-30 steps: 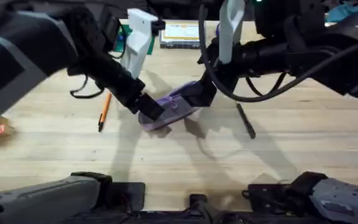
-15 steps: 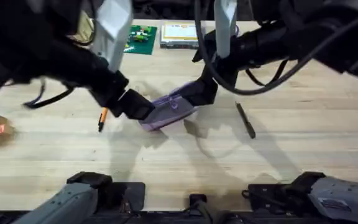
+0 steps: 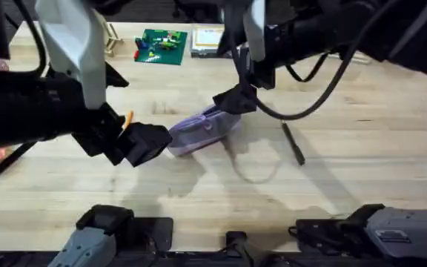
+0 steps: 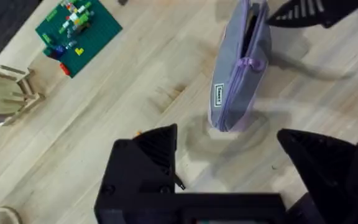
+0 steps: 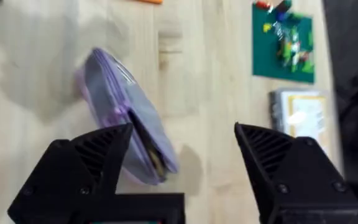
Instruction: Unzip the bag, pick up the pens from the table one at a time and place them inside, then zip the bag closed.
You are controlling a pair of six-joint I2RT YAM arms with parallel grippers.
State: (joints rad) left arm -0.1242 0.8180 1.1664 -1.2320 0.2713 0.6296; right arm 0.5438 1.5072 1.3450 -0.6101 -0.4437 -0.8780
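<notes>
Lavender bag lies partly unzipped on your desk; both grippers gape empty, so fetch the black pen next.

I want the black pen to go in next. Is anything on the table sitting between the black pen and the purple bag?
No. The black pen lies on bare table to one side of the bag, with only wood between them. The right tool hovers over the bag's far end, not in that gap.
</notes>
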